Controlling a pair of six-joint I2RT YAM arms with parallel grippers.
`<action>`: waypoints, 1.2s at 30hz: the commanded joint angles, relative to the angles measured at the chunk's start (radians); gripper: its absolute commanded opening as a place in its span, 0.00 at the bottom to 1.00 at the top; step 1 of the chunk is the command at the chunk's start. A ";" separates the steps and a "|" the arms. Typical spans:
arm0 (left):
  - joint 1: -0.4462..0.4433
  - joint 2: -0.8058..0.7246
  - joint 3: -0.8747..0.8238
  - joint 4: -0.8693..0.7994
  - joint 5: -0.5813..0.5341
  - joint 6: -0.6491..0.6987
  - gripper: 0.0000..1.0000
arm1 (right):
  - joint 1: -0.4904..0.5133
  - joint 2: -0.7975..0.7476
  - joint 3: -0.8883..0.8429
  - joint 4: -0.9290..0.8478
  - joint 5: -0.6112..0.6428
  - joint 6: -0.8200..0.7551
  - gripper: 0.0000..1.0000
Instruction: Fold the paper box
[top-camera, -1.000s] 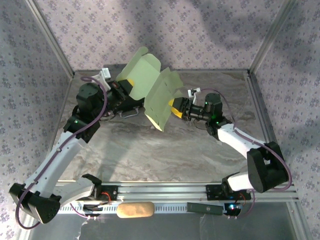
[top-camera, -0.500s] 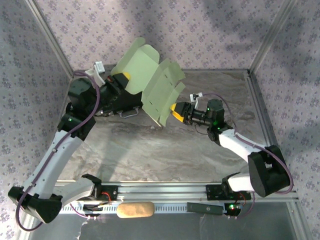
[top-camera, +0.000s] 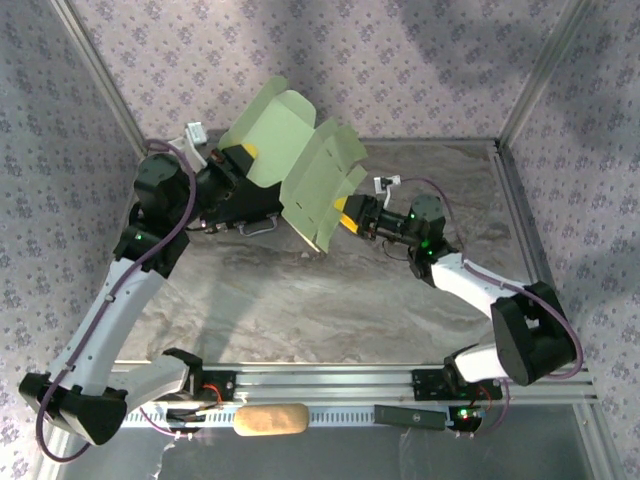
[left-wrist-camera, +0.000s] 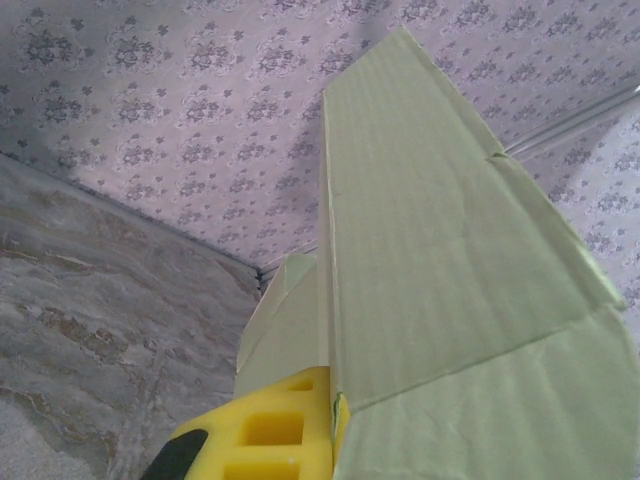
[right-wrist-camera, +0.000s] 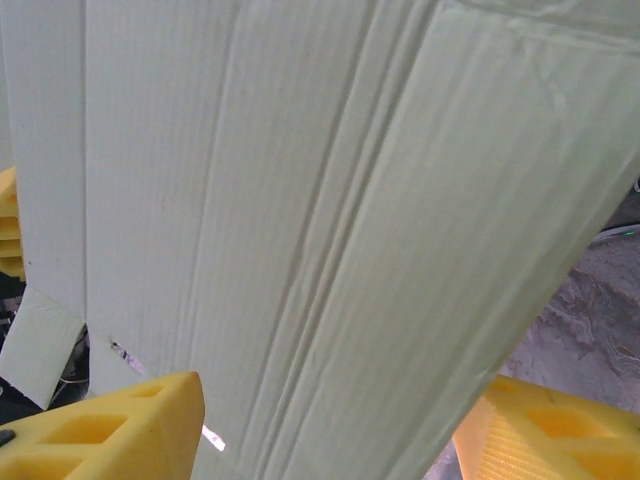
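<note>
Top view: one paper box is held up over the counter, toward twelve o'clock. Left wrist view: the left pincer is closed tight on its edge. Right wrist view: the right pincer stands wide, with one panel between its fingers.

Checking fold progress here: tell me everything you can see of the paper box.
The paper box is pale green, ribbed thin card: an open cutout with creased panels, flaps and rounded tabs. Bent into a V, it is held up over the far side of the table, not yet closed up. The left end effector pinches one panel; the other panel stands between the spread yellow fingers of the right end effector.
</note>
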 joint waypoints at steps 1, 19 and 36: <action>0.012 -0.014 0.000 0.040 0.029 -0.016 0.00 | 0.010 0.015 0.034 0.051 0.021 0.018 0.66; 0.039 -0.029 -0.051 0.045 0.039 -0.011 0.00 | 0.029 0.019 0.068 0.021 0.072 0.016 0.45; 0.043 -0.029 -0.029 0.024 0.042 -0.001 0.00 | 0.036 0.112 0.094 -0.119 0.107 -0.041 0.40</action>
